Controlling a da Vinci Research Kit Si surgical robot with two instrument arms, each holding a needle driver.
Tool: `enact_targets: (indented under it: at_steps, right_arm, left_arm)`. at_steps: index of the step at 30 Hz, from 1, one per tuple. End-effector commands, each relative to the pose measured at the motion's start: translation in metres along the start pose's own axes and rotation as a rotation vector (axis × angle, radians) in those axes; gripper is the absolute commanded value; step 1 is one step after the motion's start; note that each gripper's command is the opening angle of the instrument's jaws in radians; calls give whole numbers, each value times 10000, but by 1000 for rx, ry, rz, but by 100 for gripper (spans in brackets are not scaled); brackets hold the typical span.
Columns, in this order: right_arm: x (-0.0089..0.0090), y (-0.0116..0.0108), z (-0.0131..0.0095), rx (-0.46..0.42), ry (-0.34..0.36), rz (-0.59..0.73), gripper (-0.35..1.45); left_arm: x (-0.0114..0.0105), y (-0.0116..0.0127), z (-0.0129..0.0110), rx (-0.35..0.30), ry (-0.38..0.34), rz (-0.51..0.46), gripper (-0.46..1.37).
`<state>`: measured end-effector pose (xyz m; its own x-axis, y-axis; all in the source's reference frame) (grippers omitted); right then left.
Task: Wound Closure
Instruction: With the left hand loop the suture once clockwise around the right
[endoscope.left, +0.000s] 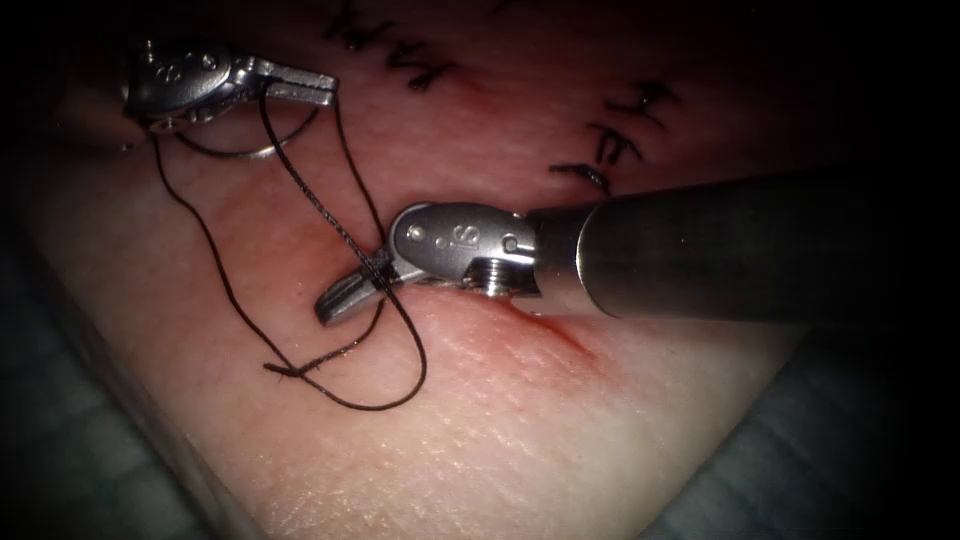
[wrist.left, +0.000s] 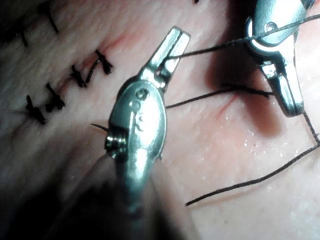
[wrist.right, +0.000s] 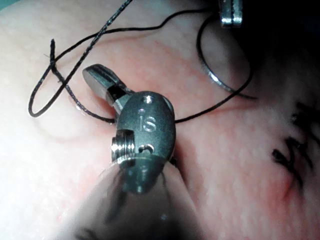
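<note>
Left tool gripping, needle (endoscope.left: 262, 150) half-hidden

Your pale pink slab of tissue (endoscope.left: 520, 440) rests on a grey-blue woven cloth (endoscope.left: 790, 470); black thread (endoscope.left: 400, 390) loops across it.

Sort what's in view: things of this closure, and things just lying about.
In use:
- left tool, holding the needle near its end
- needle, out of the tissue
- right tool, shut on nothing
- open cut

Lying about:
- finished stitches
- knotted thread end
</note>
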<state>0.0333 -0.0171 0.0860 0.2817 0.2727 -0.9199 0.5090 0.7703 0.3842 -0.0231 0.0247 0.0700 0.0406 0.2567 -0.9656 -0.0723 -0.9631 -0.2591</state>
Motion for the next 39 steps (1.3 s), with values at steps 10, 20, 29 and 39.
enact_targets:
  at_steps: [10, 20, 29, 39]
  right_arm:
    - [2, 1, -3, -37, -1, 5, -35]
    - [1, 3, -4, -112, 26, 98, 54]
    - [-6, 16, -5, -208, 94, 158, 83]
    - [-15, 25, -1, -313, 154, 194, 70]
  left_arm:
    - [1, 1, -1, -4, 0, -1, -35]
    - [29, 7, 5, 9, 16, 1, -35]
    - [61, 27, 17, 6, 65, -9, -35]
    - [82, 74, 30, -6, 115, -51, -35]
